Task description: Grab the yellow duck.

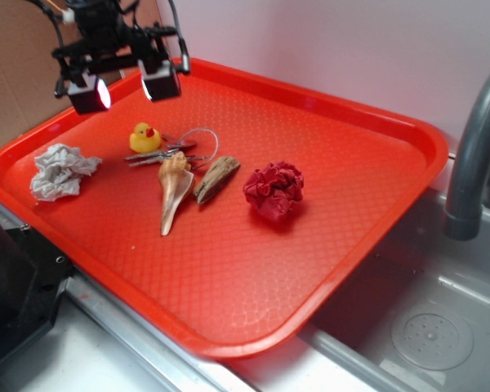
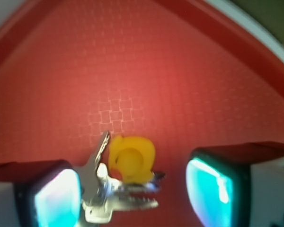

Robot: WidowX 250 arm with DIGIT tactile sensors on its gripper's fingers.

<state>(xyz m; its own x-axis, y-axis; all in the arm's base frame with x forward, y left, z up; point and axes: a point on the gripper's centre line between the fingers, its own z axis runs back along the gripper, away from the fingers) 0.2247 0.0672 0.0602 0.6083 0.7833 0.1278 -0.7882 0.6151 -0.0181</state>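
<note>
The yellow duck (image 1: 144, 137) is a tiny glossy rubber duck with a red-orange beak. It sits upright on the red tray (image 1: 327, 139), touching a bunch of silver keys (image 1: 167, 153). My gripper (image 1: 124, 88) hangs open above and behind the duck, a clear gap over it. In the wrist view the duck (image 2: 131, 159) lies between my two fingers, nearer the left one, with the keys (image 2: 109, 194) at its left and front. Both pads are apart and hold nothing.
A tan spiral seashell (image 1: 173, 189) and a brown piece of driftwood (image 1: 216, 179) lie just right of the keys. A crumpled white paper (image 1: 60, 171) is at the left, a crumpled red cloth (image 1: 274, 189) to the right. A grey faucet (image 1: 474, 155) and sink (image 1: 425, 327) are at the right.
</note>
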